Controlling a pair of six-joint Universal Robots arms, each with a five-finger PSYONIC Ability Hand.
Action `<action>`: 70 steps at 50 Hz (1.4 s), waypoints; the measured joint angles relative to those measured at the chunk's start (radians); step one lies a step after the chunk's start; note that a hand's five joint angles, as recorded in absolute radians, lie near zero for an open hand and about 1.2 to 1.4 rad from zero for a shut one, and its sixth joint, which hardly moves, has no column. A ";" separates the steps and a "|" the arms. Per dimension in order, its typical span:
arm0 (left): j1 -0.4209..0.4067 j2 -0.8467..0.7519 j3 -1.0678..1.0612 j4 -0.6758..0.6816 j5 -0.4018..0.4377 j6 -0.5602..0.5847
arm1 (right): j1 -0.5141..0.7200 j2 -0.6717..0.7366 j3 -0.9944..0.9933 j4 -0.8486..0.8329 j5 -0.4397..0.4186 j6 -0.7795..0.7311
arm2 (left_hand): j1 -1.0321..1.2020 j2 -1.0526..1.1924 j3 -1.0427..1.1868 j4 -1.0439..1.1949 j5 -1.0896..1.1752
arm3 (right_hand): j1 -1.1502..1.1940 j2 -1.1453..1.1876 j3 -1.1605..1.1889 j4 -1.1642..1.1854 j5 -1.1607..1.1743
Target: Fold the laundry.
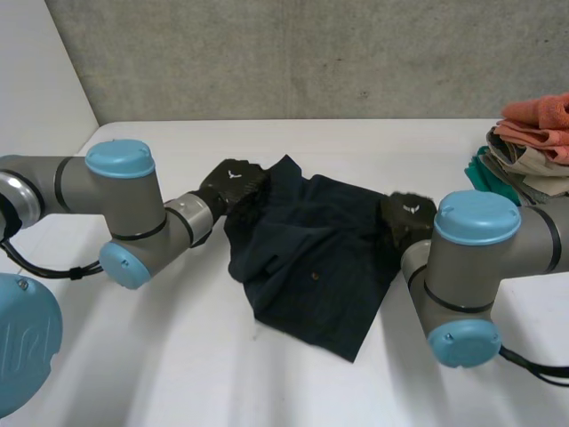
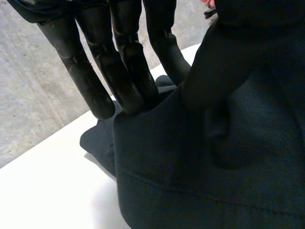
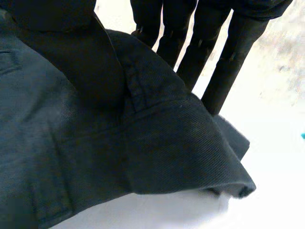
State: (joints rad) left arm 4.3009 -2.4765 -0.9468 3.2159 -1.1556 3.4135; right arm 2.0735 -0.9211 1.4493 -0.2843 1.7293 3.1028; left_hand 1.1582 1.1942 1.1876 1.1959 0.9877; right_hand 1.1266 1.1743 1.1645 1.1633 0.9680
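Item: dark navy garment (image 1: 311, 258), lying rumpled at the middle of the white table (image 1: 178, 374), between the two hands.
Left hand (image 1: 236, 182): at the garment's far left edge. In the head view it is a black shape against the cloth, and its grip cannot be read there.
Left hand, wrist view (image 2: 119, 71): the fingers are straight and close together behind a raised fold of the garment (image 2: 214, 181), with the thumb pressed on the near side, so the cloth is pinched between them.
Right hand (image 1: 407, 213): at the garment's right edge, partly behind its own arm's light-blue cap.
Right hand, wrist view (image 3: 198, 47): the fingers are straight behind a lifted edge of the garment (image 3: 95, 157), with the thumb down on top, so the cloth is pinched here too.
Detail, head view: one small button (image 1: 314, 277) near the garment's middle.
Detail, right wrist view: a stitched seam (image 3: 136, 88) runs beside the thumb.
Other stock: pile of clothes (image 1: 533, 147), orange, beige and green, at the table's far right, well apart from the garment and cut off by the frame.
Backdrop: grey concrete wall (image 1: 311, 53).
Markings: a small white mark on the back of each hand, and pale lettering on the blue cap (image 1: 22, 351) at the near left; neither can be read.
Undetermined: what kind of garment it is.
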 measured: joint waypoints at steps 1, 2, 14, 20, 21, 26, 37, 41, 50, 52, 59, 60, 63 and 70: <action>-0.001 0.009 -0.002 0.001 -0.018 0.000 | -0.003 -0.008 -0.004 -0.020 -0.002 -0.008 | 0.000 0.000 0.000 0.000 0.000 | 0.000 0.006 0.018 0.021 0.001; -0.002 0.017 -0.003 0.001 -0.031 0.000 | -0.004 -0.010 -0.004 -0.024 -0.003 -0.009 | 0.000 0.000 0.000 0.000 0.000 | 0.000 0.006 0.019 0.022 0.001; -0.008 0.379 -0.105 -0.004 -0.248 -0.007 | -0.056 -0.332 -0.007 0.025 -0.159 -0.152 | 0.000 0.002 0.003 0.003 0.000 | 0.000 0.006 0.020 0.033 0.001; -0.023 0.627 -0.220 -0.017 -0.267 -0.010 | -0.135 -0.477 -0.092 0.183 -0.274 -0.220 | 0.000 0.003 0.003 0.004 0.000 | 0.000 0.006 0.020 0.033 0.011; -0.029 0.696 -0.254 -0.025 -0.271 -0.010 | -0.148 -0.504 -0.124 0.227 -0.295 -0.227 | 0.000 0.003 0.004 0.004 0.000 | 0.000 0.006 0.023 0.033 0.011; -0.042 0.876 -0.350 -0.057 -0.310 -0.009 | -0.174 -0.559 -0.241 0.381 -0.358 -0.235 | 0.000 0.003 0.004 0.004 0.000 | 0.000 0.006 0.026 0.033 0.011; -0.049 0.967 -0.495 -0.081 -0.401 -0.004 | -0.240 -0.502 -0.382 0.616 -0.470 -0.239 | 0.000 0.003 0.004 0.004 0.000 | 0.000 0.006 0.026 0.034 0.011; -0.050 0.874 -0.506 -0.077 -0.403 0.000 | -0.240 -0.420 -0.376 0.651 -0.478 -0.271 | 0.000 0.003 0.004 0.004 0.000 | 0.000 0.006 0.026 0.034 0.011; -0.025 0.517 -0.329 0.019 -0.396 -0.001 | -0.185 -0.201 -0.379 0.538 -0.399 -0.340 | 0.000 0.005 0.006 0.004 0.000 | 0.000 0.006 0.027 0.034 0.012; -0.013 0.461 -0.246 0.084 -0.394 -0.005 | -0.166 -0.166 -0.397 0.420 -0.349 -0.322 | 0.000 0.005 0.007 0.004 0.000 | 0.000 0.006 0.028 0.034 0.012; 0.011 0.430 -0.035 0.395 -0.359 -0.027 | -0.118 -0.173 -0.454 -0.040 -0.214 -0.245 | 0.000 0.006 0.007 0.004 0.015 | 0.000 0.006 0.030 0.035 0.011; 0.014 0.439 -0.016 0.442 -0.354 -0.034 | -0.114 -0.188 -0.461 -0.116 -0.198 -0.235 | 0.000 0.006 0.007 0.004 0.015 | 0.000 0.006 0.030 0.035 0.011; 0.020 0.482 0.021 0.551 -0.341 -0.054 | -0.108 -0.223 -0.472 -0.234 -0.178 -0.223 | 0.000 0.006 0.007 0.004 0.015 | 0.000 0.006 0.030 0.035 0.016; 0.023 0.603 -0.045 0.524 -0.337 -0.081 | -0.100 -0.296 -0.456 -0.208 -0.189 -0.222 | 0.000 0.006 0.007 0.004 0.015 | 0.000 0.006 0.030 0.035 0.035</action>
State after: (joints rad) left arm 4.3241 -1.8735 -0.9915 3.7401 -1.4927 3.3322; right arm 1.9739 -1.2169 0.9936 -0.4926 1.5405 2.8803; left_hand 1.1584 1.1997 1.1945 1.2002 1.0031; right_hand 1.1267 1.1806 1.1945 1.1982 1.0034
